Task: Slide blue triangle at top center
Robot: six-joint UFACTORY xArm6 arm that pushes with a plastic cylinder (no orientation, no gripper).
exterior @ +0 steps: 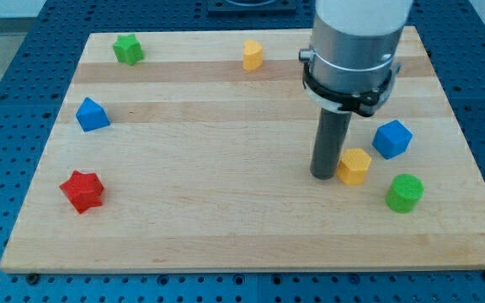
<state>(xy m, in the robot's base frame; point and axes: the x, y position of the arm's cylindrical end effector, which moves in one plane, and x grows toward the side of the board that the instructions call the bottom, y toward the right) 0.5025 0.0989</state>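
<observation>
1. The wooden surface [226, 219] lies on a blue pegboard bench [7, 50] and carries seven small blocks.
2. The arm ends in a wide grey cylinder [356, 38] with a black collar, from which a straight dark rod [328, 143] drops to the wood.
3. The arm has no hand, only this rod, so there is nothing that could stand wide, narrow or holding.
4. The rod's tip [324, 176] rests on the surface at the right of the board, about midway between near and far.
5. A yellow block [354, 166], roughly six-sided, sits just to the right of the tip, touching it or very nearly so; which cannot be told.
6. A blue cube-like block [391, 139] lies just right of and slightly farther than the yellow one.
7. A green cylinder [405, 193] stands nearer and to the right of that yellow block.
8. The blue triangle [91, 114] sits at the far left of the board, well apart from the tip.
9. A green star [128, 49] lies at the far left corner.
10. A second yellow block [253, 55] lies at the far edge, near the centre.
11. A red star [82, 190] lies at the near left.
</observation>
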